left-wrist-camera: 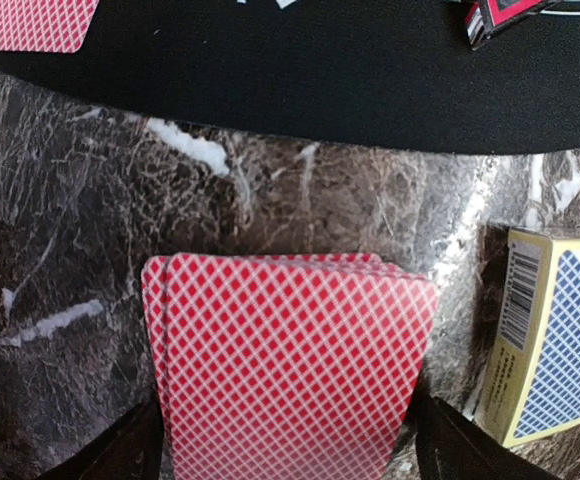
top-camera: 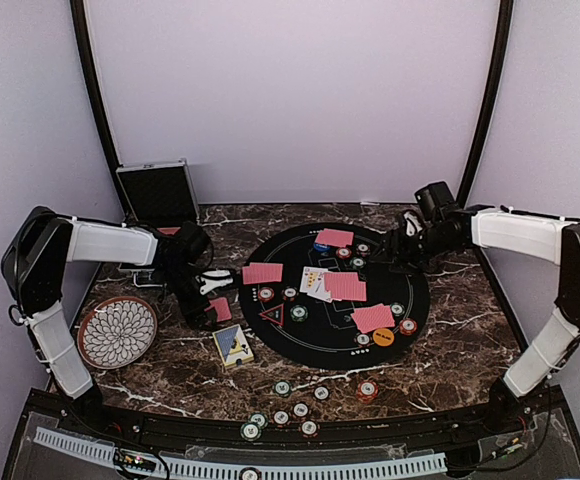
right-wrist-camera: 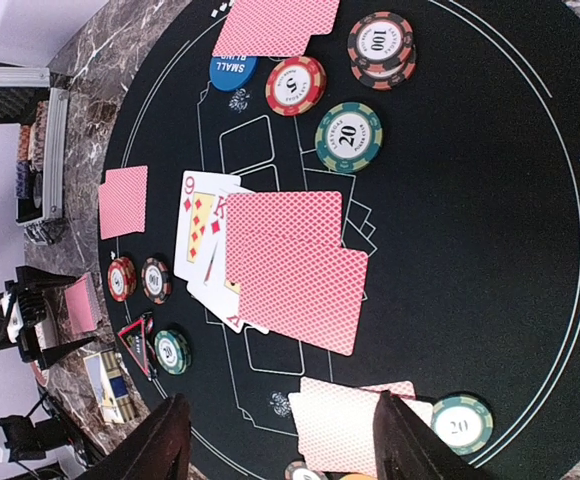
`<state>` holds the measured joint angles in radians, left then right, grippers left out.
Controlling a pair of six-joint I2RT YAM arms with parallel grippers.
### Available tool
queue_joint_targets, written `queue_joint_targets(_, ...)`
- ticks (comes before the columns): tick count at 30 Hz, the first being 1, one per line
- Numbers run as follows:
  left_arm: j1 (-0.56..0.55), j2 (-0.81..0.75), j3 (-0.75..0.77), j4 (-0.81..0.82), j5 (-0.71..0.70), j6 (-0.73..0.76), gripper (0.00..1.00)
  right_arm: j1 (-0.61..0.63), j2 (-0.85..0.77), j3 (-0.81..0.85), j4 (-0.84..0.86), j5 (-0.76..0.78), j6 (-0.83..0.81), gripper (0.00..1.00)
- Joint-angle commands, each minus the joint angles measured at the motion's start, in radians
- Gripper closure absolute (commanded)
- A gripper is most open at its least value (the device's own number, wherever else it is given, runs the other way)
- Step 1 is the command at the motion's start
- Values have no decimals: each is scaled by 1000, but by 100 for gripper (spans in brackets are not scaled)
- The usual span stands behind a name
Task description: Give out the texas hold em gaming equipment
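Observation:
Red-backed playing cards lie in several small piles on the round black mat (top-camera: 420, 300), with face-up cards (right-wrist-camera: 205, 235) in the middle. Poker chips (right-wrist-camera: 348, 138), a blue marker disc (right-wrist-camera: 232, 70), an orange disc (top-camera: 383, 337) and a red triangle (right-wrist-camera: 135, 345) also sit on the mat. My left gripper (top-camera: 210, 300) is at the mat's left edge. It is open, its fingers (left-wrist-camera: 120, 450) flanking a stack of red-backed cards (left-wrist-camera: 290, 360) on the marble. My right gripper (top-camera: 402, 250) hovers open over the mat's far right, holding nothing; a card pile (right-wrist-camera: 355, 425) lies below it.
A blue and yellow card box (top-camera: 232, 345) lies just right of the stack in the left wrist view. A patterned round plate (top-camera: 117, 331) sits at the left, a silver case (top-camera: 157, 192) at the back left. Several loose chips (top-camera: 282, 388) lie near the front edge.

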<state>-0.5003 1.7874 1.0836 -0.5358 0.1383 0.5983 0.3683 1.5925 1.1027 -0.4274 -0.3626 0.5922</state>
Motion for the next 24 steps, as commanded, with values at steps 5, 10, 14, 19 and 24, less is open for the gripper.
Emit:
queue_joint_targets(5, 2, -63, 19, -58, 20, 2, 7, -1, -42, 78, -59, 60, -24, 32)
queue_joint_targets(10, 5, -119, 66, -58, -13, -35, 2, -4, -102, 57, -46, 178, -50, 9)
queue_joint_targets(14, 30, -200, 87, 30, -78, -99, 1, -23, -183, -33, 23, 353, -68, 1)
queue_joint_targets(19, 125, -316, 27, 196, -121, -190, 1, -61, -272, -134, 90, 547, -56, 1)
queue_joint_targets(24, 248, -387, -155, 519, -178, -281, 1, -69, -437, -360, 366, 904, -82, 1)
